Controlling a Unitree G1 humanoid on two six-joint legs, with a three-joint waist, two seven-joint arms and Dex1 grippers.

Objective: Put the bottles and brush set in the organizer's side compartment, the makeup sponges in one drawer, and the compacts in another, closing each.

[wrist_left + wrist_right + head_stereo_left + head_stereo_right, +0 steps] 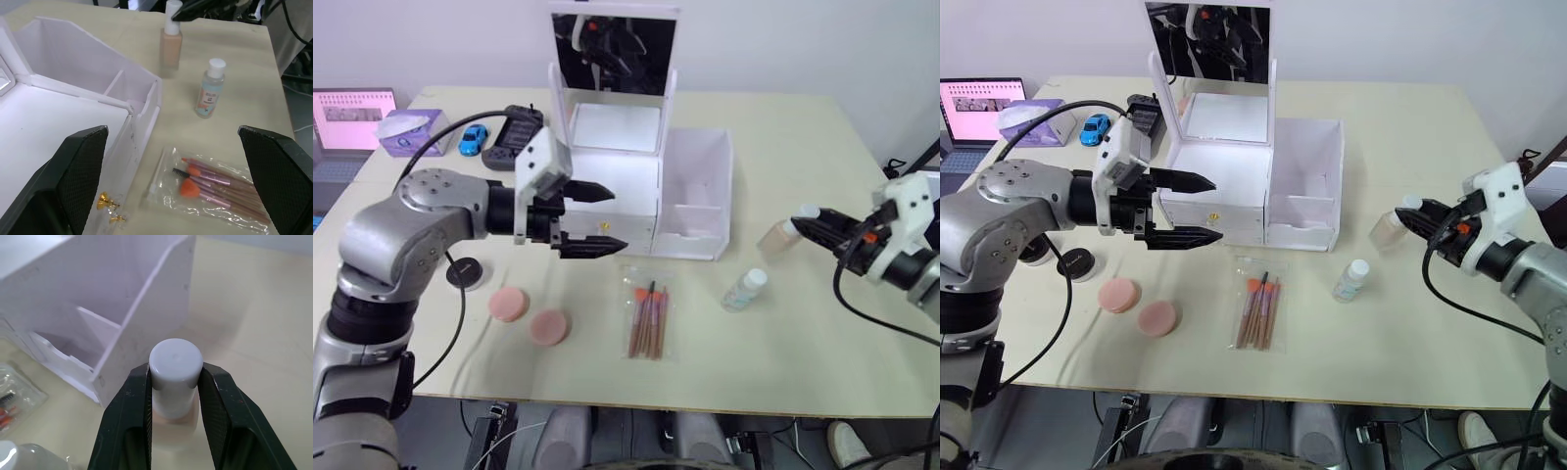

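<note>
The beige bottle (175,382) is held slightly above the table (803,323) just right of the organizer (636,186), its white cap clamped between the right gripper (175,377) fingers. The clear bottle (744,290) stands nearby, the brush set (648,313) lies in front of the organizer, and two pink makeup sponges (529,315) lie further left. The left gripper (602,217) hovers before the drawers, fingers spread wide and empty.

No wording can be read anywhere. The clear bottle (210,88) carries a pale blue label with an orange patch, its print too small to make out. The laptop screen (979,110) off the table's far left corner shows a pink page with illegible rows.
</note>
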